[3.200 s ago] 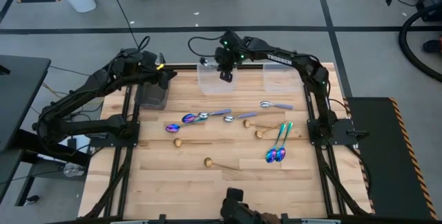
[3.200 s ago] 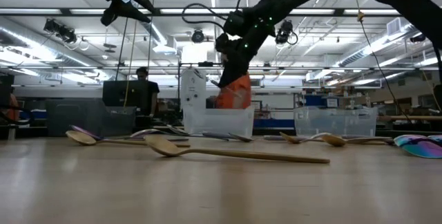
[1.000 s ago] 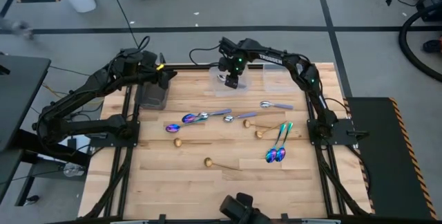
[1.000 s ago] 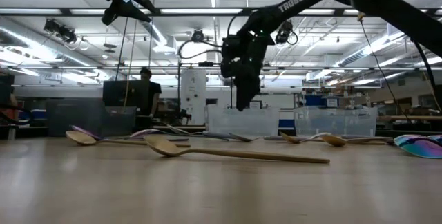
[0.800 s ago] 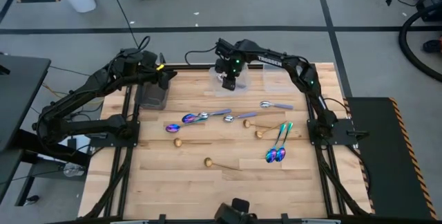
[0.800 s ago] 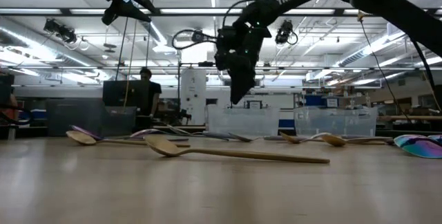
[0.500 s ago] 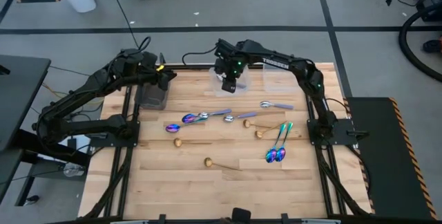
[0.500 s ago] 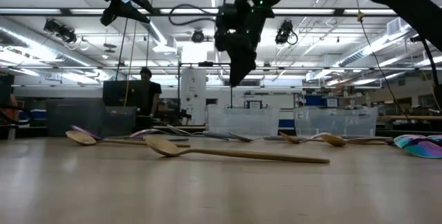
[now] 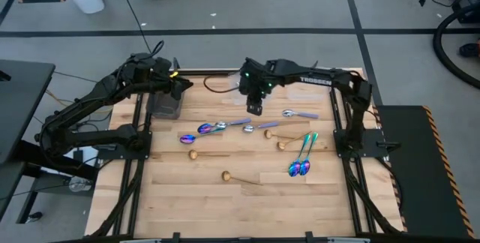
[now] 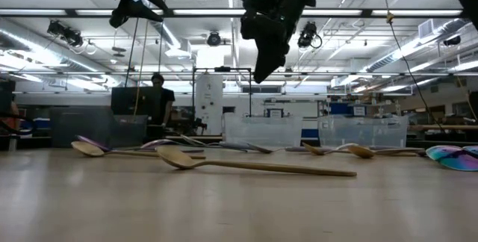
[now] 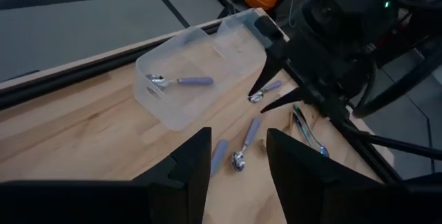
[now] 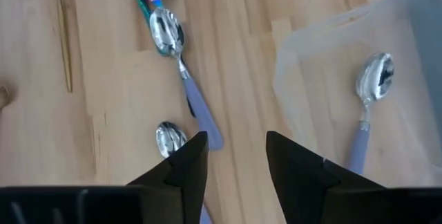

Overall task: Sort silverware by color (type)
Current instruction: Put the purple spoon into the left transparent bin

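clear container [image 12: 359, 106], dark tray [image 9: 165, 105]

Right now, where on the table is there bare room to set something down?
The near strip of the wooden table, below the lone gold spoon, is bare. The middle is crowded with silver spoons and the iridescent spoon pair.

Pale matt planked-wood table [image 9: 247, 198]; clear glossy plastic container [image 12: 359, 65]; mirror-bright metal spoon bowl [image 12: 167, 32]; iridescent glossy spoons [image 9: 300, 164] lower right.
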`<state>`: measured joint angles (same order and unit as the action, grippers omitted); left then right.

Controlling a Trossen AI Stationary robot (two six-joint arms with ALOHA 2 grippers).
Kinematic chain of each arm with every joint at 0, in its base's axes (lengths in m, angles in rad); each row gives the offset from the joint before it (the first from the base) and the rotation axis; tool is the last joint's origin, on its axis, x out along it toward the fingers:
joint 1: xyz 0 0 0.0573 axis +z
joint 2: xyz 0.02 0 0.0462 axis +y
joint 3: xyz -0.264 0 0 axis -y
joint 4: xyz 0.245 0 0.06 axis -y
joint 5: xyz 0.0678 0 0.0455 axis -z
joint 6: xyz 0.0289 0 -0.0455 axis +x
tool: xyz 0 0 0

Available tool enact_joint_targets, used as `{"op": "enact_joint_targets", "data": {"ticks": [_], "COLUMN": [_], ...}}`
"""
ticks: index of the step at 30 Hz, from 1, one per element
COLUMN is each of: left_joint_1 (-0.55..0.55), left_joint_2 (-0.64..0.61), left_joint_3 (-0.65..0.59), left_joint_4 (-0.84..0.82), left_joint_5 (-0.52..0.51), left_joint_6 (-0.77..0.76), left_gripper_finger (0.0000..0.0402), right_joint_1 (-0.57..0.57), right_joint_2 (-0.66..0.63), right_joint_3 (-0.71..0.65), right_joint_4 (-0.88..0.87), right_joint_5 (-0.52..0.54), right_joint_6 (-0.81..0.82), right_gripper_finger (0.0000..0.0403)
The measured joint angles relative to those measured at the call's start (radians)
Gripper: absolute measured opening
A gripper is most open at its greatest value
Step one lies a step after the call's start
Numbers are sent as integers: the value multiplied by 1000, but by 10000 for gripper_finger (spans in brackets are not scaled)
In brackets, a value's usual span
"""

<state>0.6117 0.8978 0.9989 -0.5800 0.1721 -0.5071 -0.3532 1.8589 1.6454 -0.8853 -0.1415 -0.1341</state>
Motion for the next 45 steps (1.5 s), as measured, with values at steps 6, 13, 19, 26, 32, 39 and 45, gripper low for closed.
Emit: {"op": "enact_joint_targets", "data": {"ticks": [6, 13, 19, 26, 32, 39, 45], "left_joint_1": [0, -1, -10, -34, -31, -31, -31], "left_joint_2": [0, 28, 70, 79, 76, 76, 76], "left_joint_3": [0, 0, 0, 0, 0, 0, 0], "left_joint_4": [28, 32, 49, 48, 53, 75, 84], "left_joint_5": [-24, -56, -60, -56, -56, -56, -56], "left_joint_6": [0, 29, 11, -30, -28, -23, -22], "left_gripper_finger": [148, 148, 148, 148, 148, 148, 148], "right_joint_1": [6, 32, 63, 89, 91, 90, 92], "right_joint_2": [-69, -64, -64, -64, -64, -63, -63], "right_joint_3": [-228, -367, -411, -477, -522, -578, -630], "right_joint_4": [158, 165, 234, 344, 402, 463, 537], "right_joint_5": [-41, -58, -58, -4, 7, 14, 14], "right_joint_6": [-54, -112, -136, -174, -183, -177, -173], "right_gripper_finger": [148, 148, 148, 151, 178, 190, 175]}}
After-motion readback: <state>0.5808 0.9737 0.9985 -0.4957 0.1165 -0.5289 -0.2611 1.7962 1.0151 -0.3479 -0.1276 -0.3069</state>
